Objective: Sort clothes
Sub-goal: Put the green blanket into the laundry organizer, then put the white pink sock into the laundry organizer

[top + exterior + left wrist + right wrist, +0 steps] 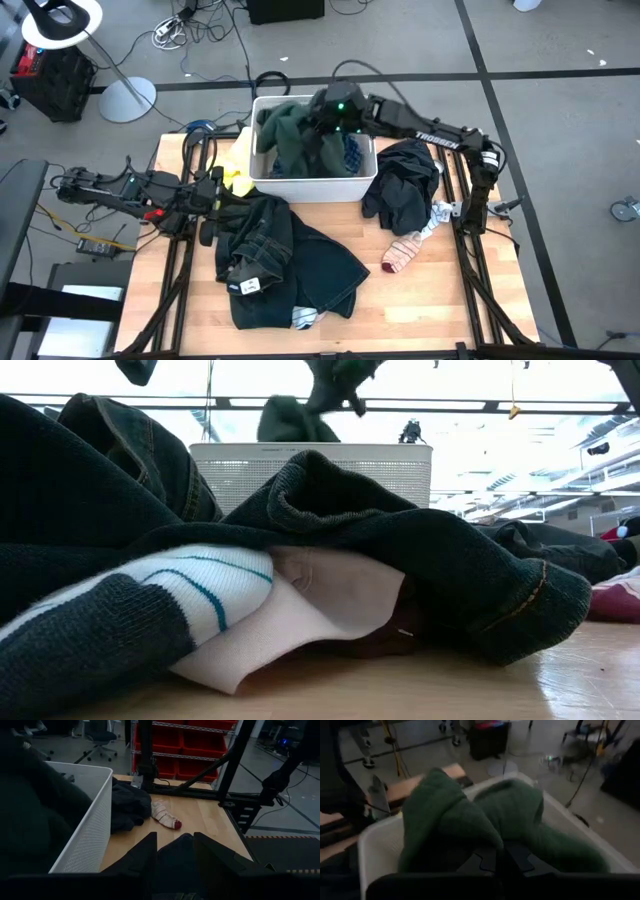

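Note:
A white bin (355, 185) stands at the table's far middle, with a dark green garment (290, 140) and a blue plaid piece (352, 152) in it. My right gripper (501, 859) reaches over the bin from the right and is shut on the green garment (470, 815). My left gripper (175, 852) is open at the table's left, over the edge of dark jeans (285, 250) that lie spread on the near middle. A black garment (405, 185) lies on the table to the right of the bin, and a yellow piece (238, 180) shows at the bin's left corner. My right gripper pinches a bunched fold of the green garment (492, 840) between its two fingers, slanting down from the table's right side. The cloth hangs slack below the fingers (335, 385), and its lower bulk rests in the bin and against its far-left wall.
A pink and maroon striped sock (402, 255) and a white-striped sock (438, 214) lie right of the jeans. Another white-striped piece (305, 318) peeks from under the jeans' near edge. Bare wood shows at the near right (450, 300). Black frame rails run along both sides.

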You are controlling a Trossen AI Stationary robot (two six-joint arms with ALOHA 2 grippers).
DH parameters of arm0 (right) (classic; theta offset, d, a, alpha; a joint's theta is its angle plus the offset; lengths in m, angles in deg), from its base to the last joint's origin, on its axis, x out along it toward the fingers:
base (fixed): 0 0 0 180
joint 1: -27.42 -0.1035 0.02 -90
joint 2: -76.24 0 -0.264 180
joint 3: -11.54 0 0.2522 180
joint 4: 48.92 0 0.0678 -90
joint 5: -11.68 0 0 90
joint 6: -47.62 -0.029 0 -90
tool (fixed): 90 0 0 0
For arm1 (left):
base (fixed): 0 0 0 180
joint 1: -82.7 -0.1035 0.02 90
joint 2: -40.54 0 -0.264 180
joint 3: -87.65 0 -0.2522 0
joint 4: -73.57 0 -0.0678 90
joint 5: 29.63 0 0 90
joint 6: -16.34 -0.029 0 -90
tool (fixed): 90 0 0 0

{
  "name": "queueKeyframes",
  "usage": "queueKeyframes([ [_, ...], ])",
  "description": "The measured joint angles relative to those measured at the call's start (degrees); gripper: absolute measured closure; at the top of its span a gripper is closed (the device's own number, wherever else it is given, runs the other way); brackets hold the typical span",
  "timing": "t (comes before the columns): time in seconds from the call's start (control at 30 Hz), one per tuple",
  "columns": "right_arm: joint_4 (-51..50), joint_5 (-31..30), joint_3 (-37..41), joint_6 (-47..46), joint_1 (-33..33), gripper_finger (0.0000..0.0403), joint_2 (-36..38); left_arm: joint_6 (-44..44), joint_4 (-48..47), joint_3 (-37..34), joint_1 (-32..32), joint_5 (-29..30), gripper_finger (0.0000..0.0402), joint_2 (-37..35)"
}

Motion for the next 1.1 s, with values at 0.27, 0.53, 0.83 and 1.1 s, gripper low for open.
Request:
queueKeyframes([
  [0.27,8.5,4.8,16.2,-6.9,2.7,0.04,0.0,0.0,0.0,0.0,0.0,-0.5,0.0269,0.0],
  [0.53,20.0,5.1,28.3,-9.1,3.3,0.0368,0.0,0.0,0.0,0.0,0.0,-0.5,0.0269,0.0],
  [0.83,15.9,8.9,29.6,-8.8,3.3,0.0294,2.8,0.0,0.0,0.0,0.0,-0.6,0.0269,0.0],
  [1.1,12.3,9.0,29.6,-7.1,4.0,0.0233,14.3,-0.2,0.0,0.0,0.0,-0.6,0.0269,0.0],
])
